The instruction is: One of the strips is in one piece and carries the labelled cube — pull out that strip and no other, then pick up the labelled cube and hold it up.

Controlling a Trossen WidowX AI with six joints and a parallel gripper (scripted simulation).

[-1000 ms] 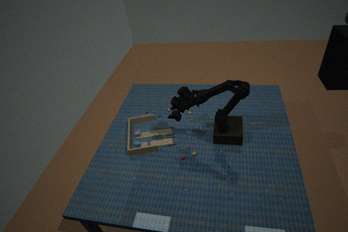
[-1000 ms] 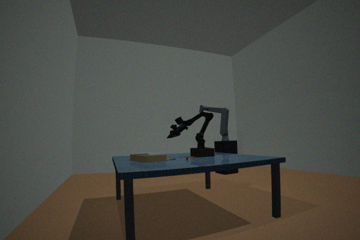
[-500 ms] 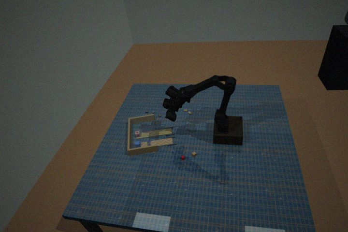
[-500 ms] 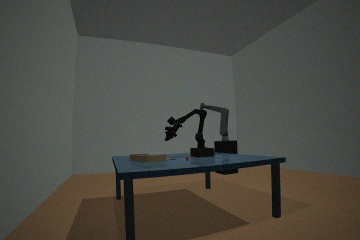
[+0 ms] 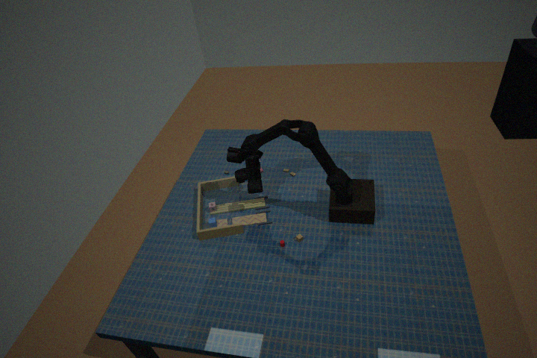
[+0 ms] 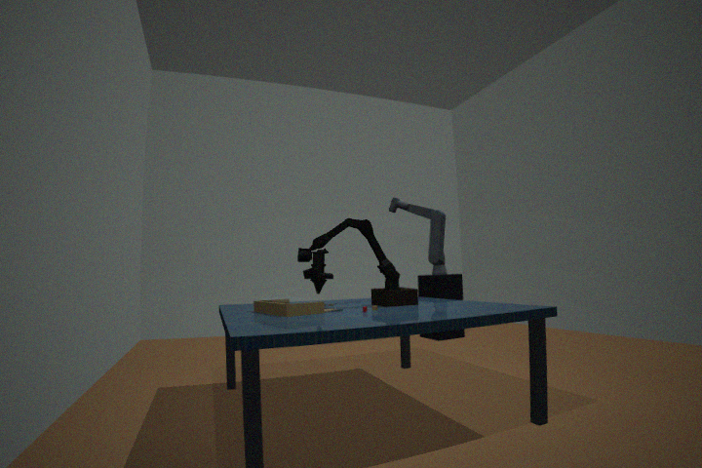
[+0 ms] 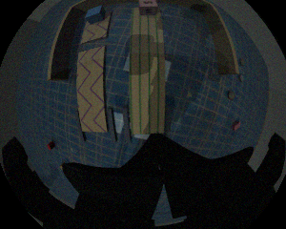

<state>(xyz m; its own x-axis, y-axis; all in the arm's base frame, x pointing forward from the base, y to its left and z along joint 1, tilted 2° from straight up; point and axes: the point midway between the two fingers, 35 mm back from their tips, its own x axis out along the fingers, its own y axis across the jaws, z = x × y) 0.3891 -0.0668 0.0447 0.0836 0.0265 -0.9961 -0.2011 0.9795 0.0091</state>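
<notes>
Black six-joint arm arched up from its base block and bent down at the elbow, wrist pointing straight down, end effector (image 6: 318, 289) hanging above the worktop (image 6: 473, 317), fingers closed tight together to a point, gripping nothing

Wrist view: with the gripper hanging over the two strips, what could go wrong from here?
1. The gripper is shut and holds nothing; lowered like this, it would likely push the striped strip rather than grip it.
2. The zigzag strip lies close beside it, so a slightly off descent could catch the wrong strip.
3. The labelled cube sits at the strip's far end; a sharp pull may slide it off.
</notes>
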